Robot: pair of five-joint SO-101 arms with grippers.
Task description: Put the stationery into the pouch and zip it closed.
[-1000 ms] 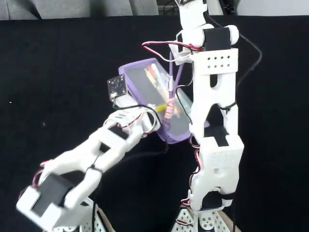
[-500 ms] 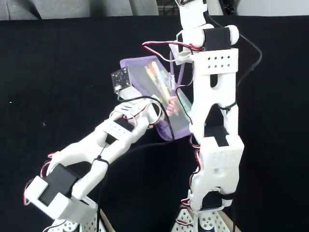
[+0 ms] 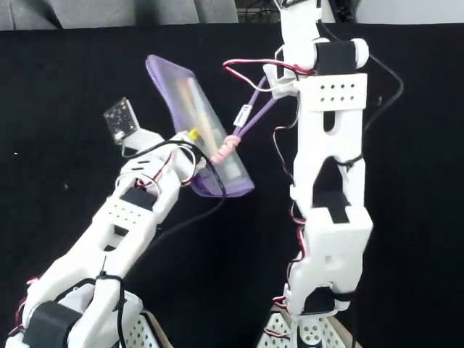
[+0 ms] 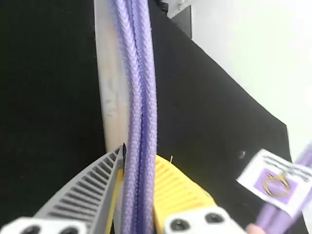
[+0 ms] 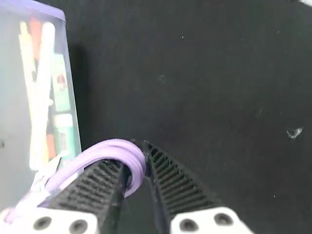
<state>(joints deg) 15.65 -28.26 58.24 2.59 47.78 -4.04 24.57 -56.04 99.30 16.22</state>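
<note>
A clear pouch [image 3: 206,138] with purple trim hangs tilted in the air above the black table, with pens and other stationery [image 3: 194,101] showing inside it. My left gripper [image 3: 190,147] is shut on the pouch's purple zip edge [image 4: 139,73], its grey and yellow fingers [image 4: 175,190] on either side. A purple strap [image 3: 255,112] with a white tag [image 3: 243,114] and a pink coil [image 3: 227,148] runs from the pouch to my right arm's wrist. My right gripper [image 5: 139,168] is shut on the strap's loop [image 5: 117,151]. In the right wrist view the pouch [image 5: 68,73] and stationery [image 5: 36,92] lie beside it.
The black table [image 3: 72,72] spreads out under both arms. The right arm's white links [image 3: 330,181] stand tall right next to the pouch. Both arm bases [image 3: 304,326] sit at the near edge. A pale wall [image 4: 253,44] lies beyond the table.
The left arm has swung up and to the left, carrying the pouch that way and tilting it steeper. The strap between the pouch and the right gripper has pulled out straight.
</note>
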